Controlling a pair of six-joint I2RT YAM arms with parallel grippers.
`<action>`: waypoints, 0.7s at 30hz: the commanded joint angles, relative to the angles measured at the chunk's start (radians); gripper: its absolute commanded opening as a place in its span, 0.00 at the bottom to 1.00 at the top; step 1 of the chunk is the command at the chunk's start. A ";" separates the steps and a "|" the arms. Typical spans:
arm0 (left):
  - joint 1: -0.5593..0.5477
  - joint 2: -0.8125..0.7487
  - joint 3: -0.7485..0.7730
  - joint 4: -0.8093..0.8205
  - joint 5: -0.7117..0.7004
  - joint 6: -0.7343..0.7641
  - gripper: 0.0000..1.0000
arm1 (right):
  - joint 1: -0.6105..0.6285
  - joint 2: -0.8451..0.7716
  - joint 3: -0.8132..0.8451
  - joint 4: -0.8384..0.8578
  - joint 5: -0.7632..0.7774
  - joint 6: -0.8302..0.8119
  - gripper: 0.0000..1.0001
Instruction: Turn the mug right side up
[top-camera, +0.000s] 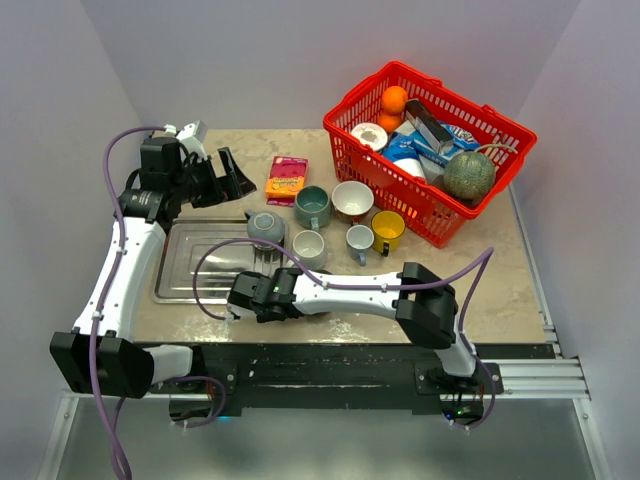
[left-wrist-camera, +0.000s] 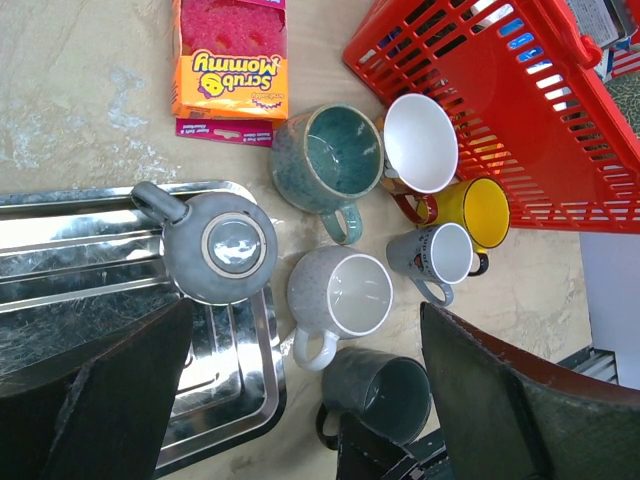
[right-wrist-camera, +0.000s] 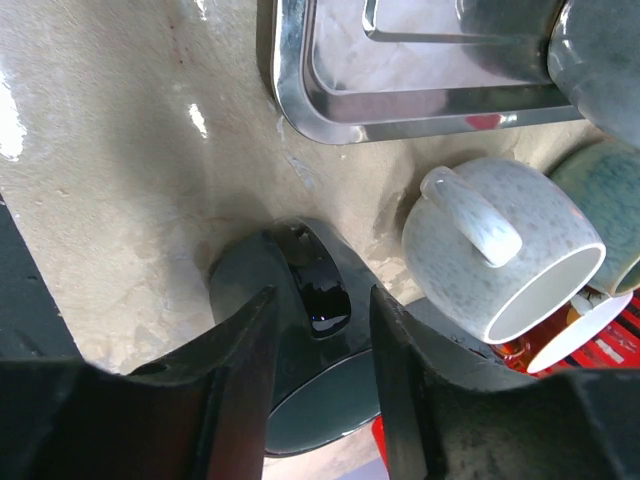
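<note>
Broadly, the surface (top-camera: 500, 270) carries a red basket (top-camera: 420, 200) of groceries at its far right and a steel tray (top-camera: 190, 270) on the left, with a cluster of mugs between them. The left gripper (top-camera: 222, 178) hangs high over the far left corner, its jaws spread wide and empty. From there its camera overlooks the mugs, and the arm is out of the other arm's way.

The right gripper (right-wrist-camera: 320, 310) reaches across the near edge to the dark mug (left-wrist-camera: 385, 400), which sits on the surface just beside the tray's near corner and a speckled white mug (left-wrist-camera: 345, 290). Its jaws stand parted on either side of the mug's handle (right-wrist-camera: 312, 285), with a thin gap on each side, so nothing is pinched. The handle gives a narrow hold by which to turn the mug. The dark mug seems to stand mouth up, though the gripper hides part of it. A grey mug (left-wrist-camera: 220, 247) stands base up on the tray.
</note>
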 joint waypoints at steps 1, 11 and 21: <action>0.005 -0.002 0.011 0.016 0.012 0.003 0.99 | 0.005 -0.028 0.032 0.017 -0.025 0.027 0.49; 0.007 -0.005 0.012 -0.010 -0.069 -0.030 0.99 | 0.002 -0.347 -0.087 0.173 -0.170 0.098 0.99; 0.007 -0.017 -0.113 0.003 -0.223 -0.264 0.99 | -0.183 -0.674 -0.276 0.431 -0.057 0.380 0.99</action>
